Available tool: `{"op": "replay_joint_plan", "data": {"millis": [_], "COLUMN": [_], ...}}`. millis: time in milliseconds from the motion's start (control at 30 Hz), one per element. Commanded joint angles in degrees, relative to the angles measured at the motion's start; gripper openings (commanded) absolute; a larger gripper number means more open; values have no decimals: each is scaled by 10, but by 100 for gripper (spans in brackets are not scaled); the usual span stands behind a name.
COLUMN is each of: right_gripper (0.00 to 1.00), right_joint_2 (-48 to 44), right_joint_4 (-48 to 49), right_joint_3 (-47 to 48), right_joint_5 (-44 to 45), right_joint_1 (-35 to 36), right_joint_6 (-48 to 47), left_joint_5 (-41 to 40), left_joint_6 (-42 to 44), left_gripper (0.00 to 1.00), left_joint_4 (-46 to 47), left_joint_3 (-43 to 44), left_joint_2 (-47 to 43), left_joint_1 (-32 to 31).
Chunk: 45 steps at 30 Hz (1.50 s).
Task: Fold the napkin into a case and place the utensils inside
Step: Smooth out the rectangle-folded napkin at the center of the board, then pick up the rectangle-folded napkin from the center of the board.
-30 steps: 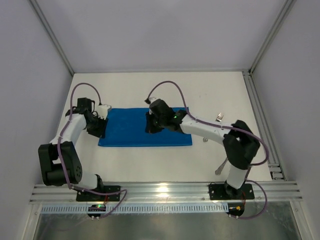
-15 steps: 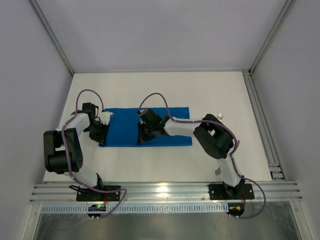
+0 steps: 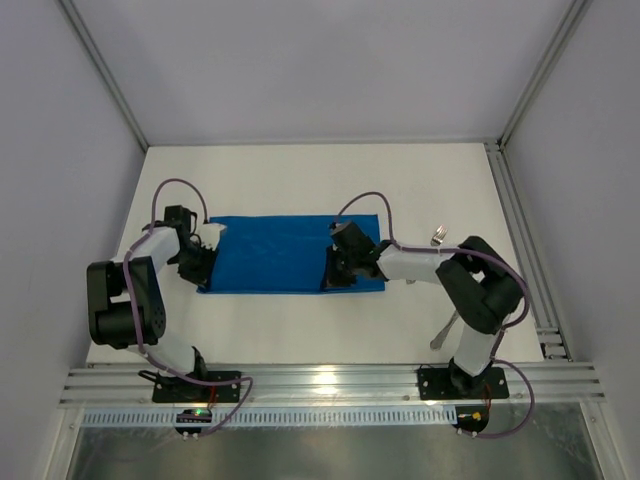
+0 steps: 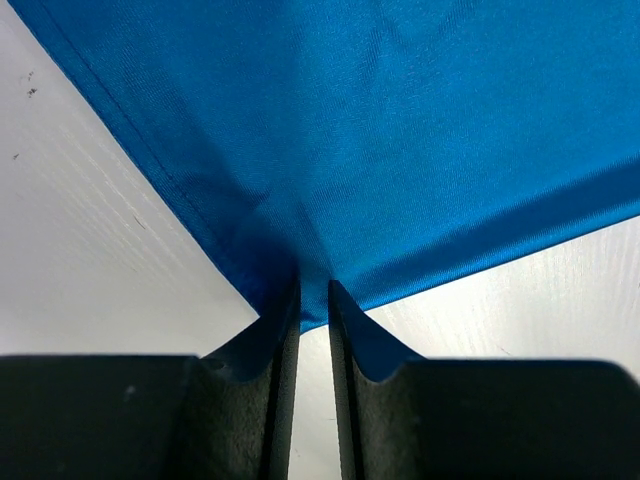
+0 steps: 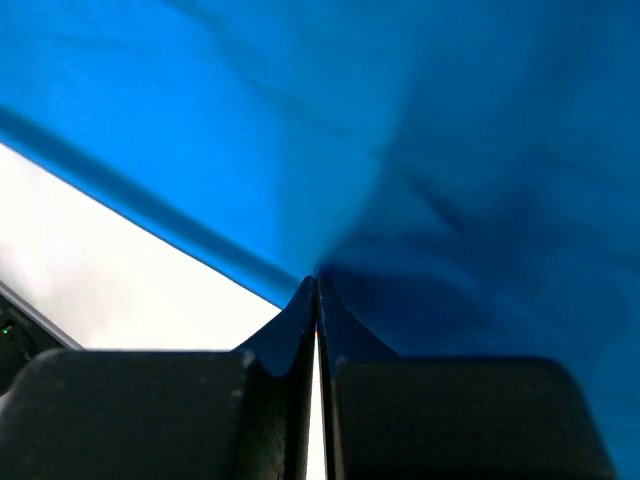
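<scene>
Napkin (image 3: 270, 255) lies flat on the worktop (image 3: 300, 180) as a long blue rectangle, running left to right between the two arms, so the folding looks well along but the case is not yet filled. At its near left corner sits the left end effector (image 3: 200, 262). In the wrist view its fingers (image 4: 283, 330) stand almost together with only a slim gap, the corner tip lies in that gap and the cloth puckers toward it, which reads as a pinch on the corner. The likely purpose is to anchor that end so the cloth cannot slide. The right end effector (image 3: 338, 272) rests on the right part of the napkin, close to the near edge. Its fingers (image 5: 300, 320) are pressed fully together, with the tips on the cloth; whether any cloth is caught between them cannot be told. Closed tips bearing down like this suit flattening or creasing the fold. The fork (image 3: 438, 236) lies on the worktop just right of the napkin, and a second utensil (image 3: 443, 330) shows near the right arm's base. Both lie outside the cloth and await loading.
</scene>
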Motion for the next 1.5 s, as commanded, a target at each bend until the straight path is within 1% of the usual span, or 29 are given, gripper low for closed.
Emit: {"op": "replay_joint_plan", "data": {"millis": [0,33,100,133,233,333,367,467,567,667,733,767,833,867,933,1100,1333,1400,1467], "right_gripper": [4,4,4,4,4,4,4,4,4,4,8,16,24,32,38,40,39,37,33], "right_joint_2": [-68,-81,-123,-138,-189,-233,-243,-287,-321,-337,-337,-336,-330,-327,-315,-293,-269,-262,-259], "right_joint_4": [-38,-40,-46,-50,-65,-86,-96,-121,-146,-151,-147,-140,-129,-116,-103,-60,-31,-25,-22], "right_joint_3": [-69,-104,-139,-167,-206,-226,-229,-229,-212,-206,-210,-213,-223,-229,-240,-256,-273,-274,-274], "right_joint_5": [50,53,61,70,80,87,90,92,93,82,67,61,48,43,25,-5,-9,-11,-8], "right_joint_1": [-45,-57,-82,-106,-151,-179,-198,-223,-226,-226,-226,-226,-226,-225,-226,-225,-226,-226,-226], "right_joint_6": [15,17,18,14,1,-11,-20,-36,-43,-39,-28,-25,-12,-8,-1,16,28,33,35], "left_joint_5": [-19,-19,-17,-15,-12,-11,-10,2,12,15,17,17,18,18,17,21,20,21,21], "left_joint_6": [17,17,19,20,21,21,21,24,30,32,31,31,31,31,31,31,31,31,30], "left_gripper": [19,19,19,19,19,19,19,20,20,20,21,21,21,21,21,21,21,22,21], "left_joint_4": [32,32,32,32,31,28,28,22,18,17,16,16,14,14,13,11,12,12,12], "left_joint_3": [-21,-20,-20,-19,-17,-15,-15,-13,-12,-13,-13,-13,-13,-14,-13,-14,-14,-16,-15], "left_joint_2": [10,10,10,9,10,11,11,6,-2,-7,-9,-10,-11,-12,-13,-13,-13,-14,-14], "left_joint_1": [4,4,5,6,5,6,6,6,6,6,5,5,5,6,5,5,5,5,6]}}
